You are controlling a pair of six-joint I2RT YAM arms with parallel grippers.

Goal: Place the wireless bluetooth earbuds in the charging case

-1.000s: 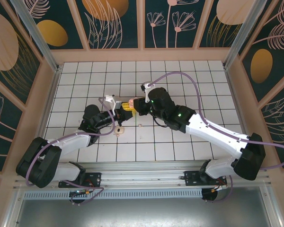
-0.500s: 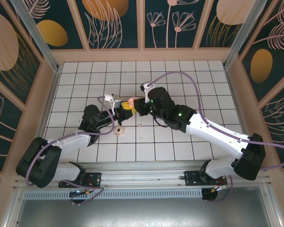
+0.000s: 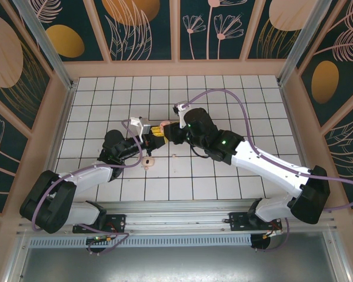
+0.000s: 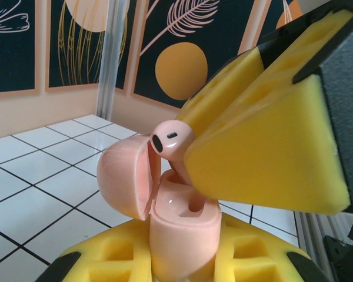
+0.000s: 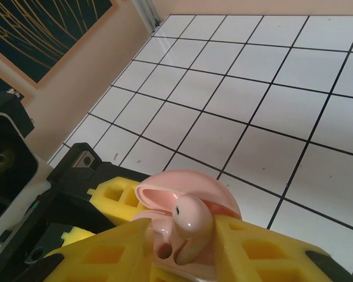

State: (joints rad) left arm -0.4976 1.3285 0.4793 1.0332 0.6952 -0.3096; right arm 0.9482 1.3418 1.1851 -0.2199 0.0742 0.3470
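Top external: at centre frame the left gripper (image 3: 155, 134) and right gripper (image 3: 169, 130) meet tip to tip at the charging case (image 3: 162, 126). Left wrist: the left gripper's yellow pads (image 4: 220, 235) clamp the case body at bottom centre, its lid (image 4: 125, 183) open to the left. An earbud (image 4: 169, 138) pokes from the right gripper's tips just above it. Right wrist: the earbud sits low centre between narrowly parted pads; whether they pinch it I cannot tell.

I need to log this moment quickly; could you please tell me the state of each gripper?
Left gripper: closed on the charging case.
Right gripper: pads flank an earbud over the case; whether it grips cannot be told.
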